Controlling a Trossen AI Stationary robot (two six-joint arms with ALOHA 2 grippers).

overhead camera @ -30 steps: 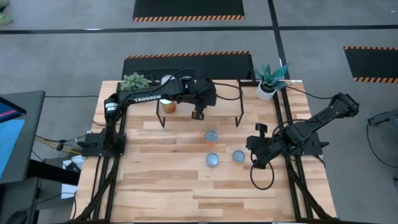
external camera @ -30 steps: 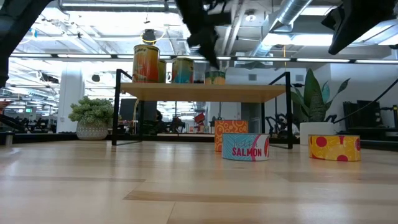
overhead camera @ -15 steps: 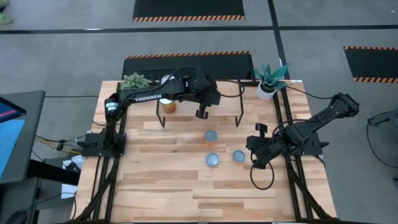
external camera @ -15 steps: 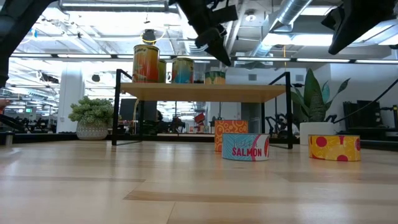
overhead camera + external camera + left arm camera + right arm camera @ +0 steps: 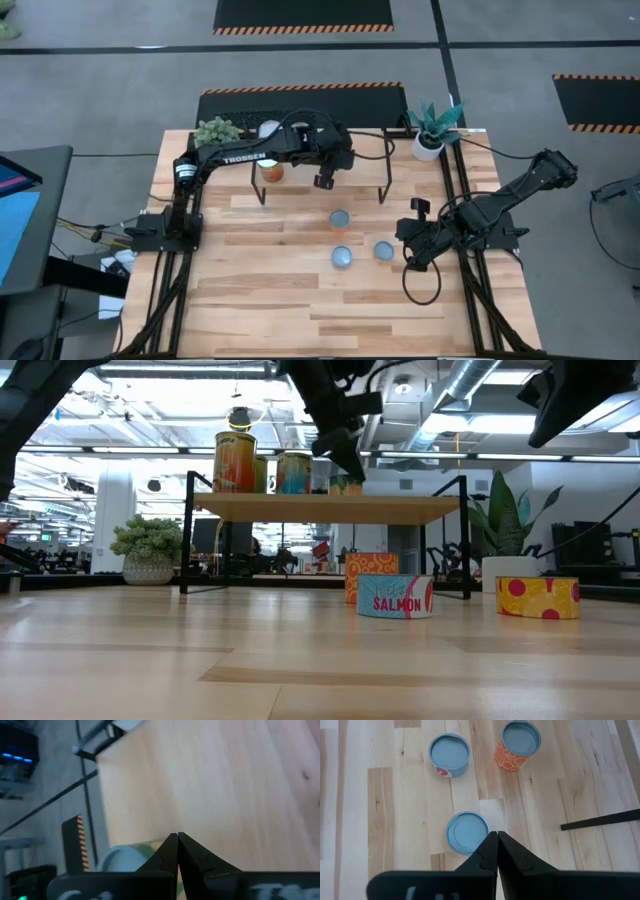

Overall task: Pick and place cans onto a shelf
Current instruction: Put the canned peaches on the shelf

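We count several cans (image 5: 235,461) on the shelf (image 5: 330,509); three cans (image 5: 341,257) remain mid-table; both grippers' jaws pressed together, empty

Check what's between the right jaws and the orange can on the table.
One pale-blue-topped can sits just ahead of the shut right gripper; beyond it only bare tabletop up to the orange can, per the right wrist view.

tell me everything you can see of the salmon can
The salmon can is a short, wide tin with a pale blue top and a blue side label reading SALMON in red letters. It stands upright on the striped wooden table, in front of the shelf, close beside a taller orange can. No claw touches it.
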